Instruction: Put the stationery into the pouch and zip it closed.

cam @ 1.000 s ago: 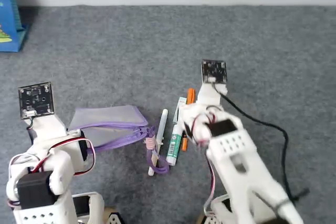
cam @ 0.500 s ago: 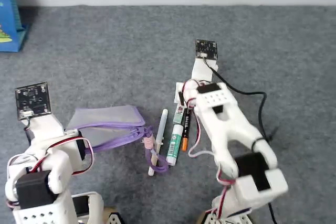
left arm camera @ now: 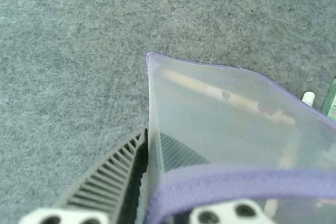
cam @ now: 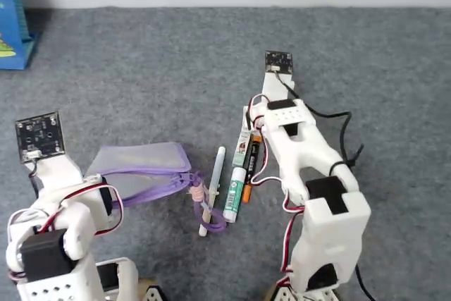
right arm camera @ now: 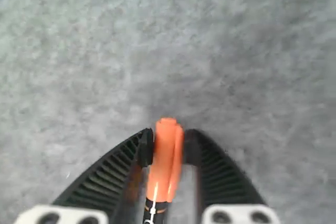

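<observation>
Straddling the orange-capped pen [right arm camera: 164, 166] at its far end, the right gripper [right arm camera: 167, 136] was still closing on it. The pen's body ran nearward beside a green marker [cam: 235, 182], with a white pen [cam: 213, 187] just left of that. Farther left, the left gripper [left arm camera: 149, 153] was clamped on an edge of the purple pouch [cam: 141, 163], which lay on the grey table [cam: 141, 68]. The step in hand looked like a pick-up. Next, the pen would need lifting clear of its neighbours and carrying left to the pouch's opening.

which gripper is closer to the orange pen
Right. The right gripper is still closing around the orange pen; the left gripper clamps the pouch edge, apart from the pen.
</observation>
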